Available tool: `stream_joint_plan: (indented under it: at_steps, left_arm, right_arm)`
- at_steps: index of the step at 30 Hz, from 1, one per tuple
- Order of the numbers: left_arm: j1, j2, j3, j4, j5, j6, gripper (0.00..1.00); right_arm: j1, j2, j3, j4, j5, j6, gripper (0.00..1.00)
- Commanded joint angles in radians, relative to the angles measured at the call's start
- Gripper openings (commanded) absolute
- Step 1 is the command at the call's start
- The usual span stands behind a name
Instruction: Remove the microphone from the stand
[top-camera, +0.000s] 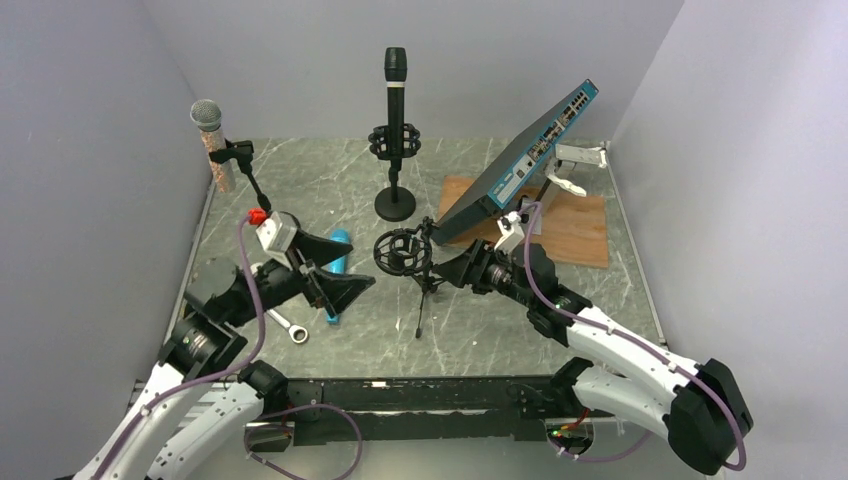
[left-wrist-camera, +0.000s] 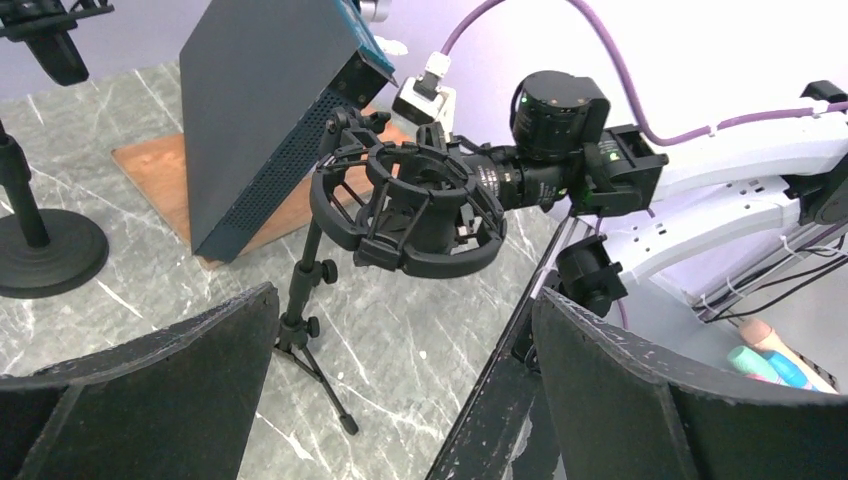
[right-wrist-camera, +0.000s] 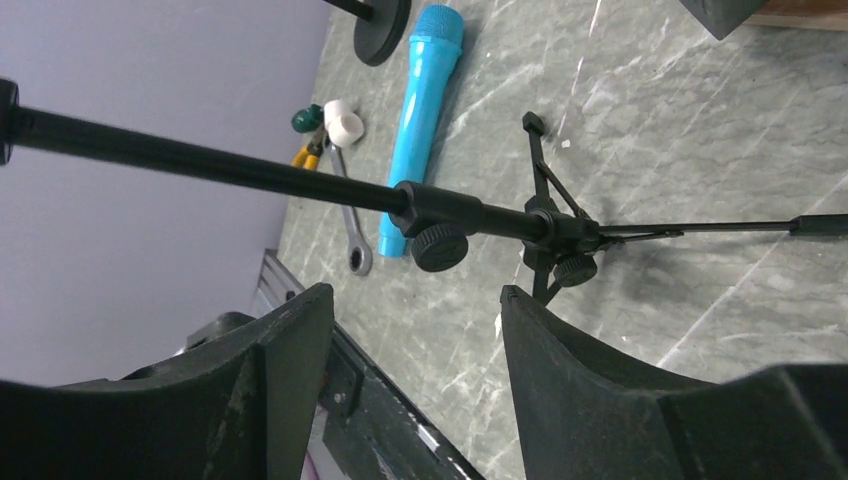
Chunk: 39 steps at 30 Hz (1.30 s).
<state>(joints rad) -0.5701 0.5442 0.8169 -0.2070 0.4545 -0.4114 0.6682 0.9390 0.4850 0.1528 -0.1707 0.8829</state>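
Top external view shows me the marble table (top-camera: 480, 330) across the middle of the frame. The network switch (top-camera: 520, 165) is propped at a slant in the upper right over a wooden board (top-camera: 580, 225), out of my working lane.

My left gripper (left-wrist-camera: 405, 300) hangs at centre left, spread as wide as it goes and holding nothing. It faces the tripod, so I judge it is placed to receive or steady something. My right gripper (right-wrist-camera: 415, 295) sits at centre right with its fingers about half apart and nothing between them. In the right wrist view the tripod stand (right-wrist-camera: 250, 172) runs its pole across the frame just past the fingertips, so I read the gripper as lined up on that pole.

The shock mount (left-wrist-camera: 410, 205) atop the tripod looks empty in the left wrist view, with the right wrist close behind it.

Two microphones are on stands. The black microphone (top-camera: 396, 85) stands upright in the round-base stand (top-camera: 395, 203) at upper middle. The silver-headed microphone (top-camera: 212, 140) is clipped at a tilt on a thin stand (top-camera: 250, 185) at upper left. Both are well apart from my grippers, and I cannot tell which one the task means.

A blue microphone (right-wrist-camera: 420, 110) lies flat near the tripod, and a wrench (top-camera: 290, 328) lies at lower left.
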Motion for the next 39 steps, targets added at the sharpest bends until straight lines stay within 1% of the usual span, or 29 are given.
stream_joint_plan:
  at_steps: [1,3,6,11,15,22,24,28,31,32,35,36,39]
  left_arm:
    - [-0.002,-0.066,-0.051,0.139,-0.047,-0.056,0.99]
    - [-0.002,-0.051,-0.050,0.150,-0.020,-0.068,0.99]
    - [-0.002,-0.012,-0.025,0.135,0.021,-0.059,0.99]
    - [-0.002,-0.025,-0.043,0.124,0.001,-0.049,0.99]
    - [-0.002,-0.030,-0.053,0.124,0.007,-0.053,0.99]
    - [-0.002,-0.022,-0.053,0.119,0.007,-0.047,0.99]
    - [-0.002,-0.017,-0.054,0.119,0.014,-0.046,0.99]
    - [-0.002,-0.012,-0.050,0.112,0.013,-0.036,0.99]
    - [-0.002,-0.008,-0.047,0.108,0.010,-0.034,0.99]
    - [-0.001,-0.008,-0.046,0.109,0.011,-0.035,0.99]
    - [-0.002,-0.002,-0.047,0.107,0.011,-0.037,0.99]
    - [-0.003,-0.002,-0.048,0.106,0.008,-0.037,1.00]
    - [-0.002,-0.005,-0.052,0.106,0.000,-0.039,0.99]
  right_arm:
    - [-0.032,0.032,-0.034,0.182,-0.061,0.088,0.63]
    - [-0.055,0.059,-0.045,0.231,-0.096,0.109,0.60]
    - [-0.073,0.106,-0.051,0.290,-0.142,0.133,0.52]
    - [-0.074,0.177,-0.046,0.346,-0.170,0.133,0.44]
    - [-0.073,0.202,-0.039,0.344,-0.170,0.112,0.42]
    - [-0.073,0.230,-0.053,0.396,-0.171,0.100,0.42]
    - [-0.073,0.242,-0.055,0.416,-0.173,0.097,0.40]
    - [-0.071,0.271,-0.062,0.462,-0.189,0.106,0.31]
    - [-0.071,0.276,-0.071,0.485,-0.188,0.099,0.20]
    - [-0.070,0.274,-0.070,0.474,-0.182,0.090,0.17]
    - [-0.060,0.266,-0.067,0.428,-0.153,0.054,0.03]
    - [-0.057,0.265,-0.070,0.418,-0.144,0.043,0.00]
    - [-0.042,0.252,-0.075,0.379,-0.098,0.008,0.00]
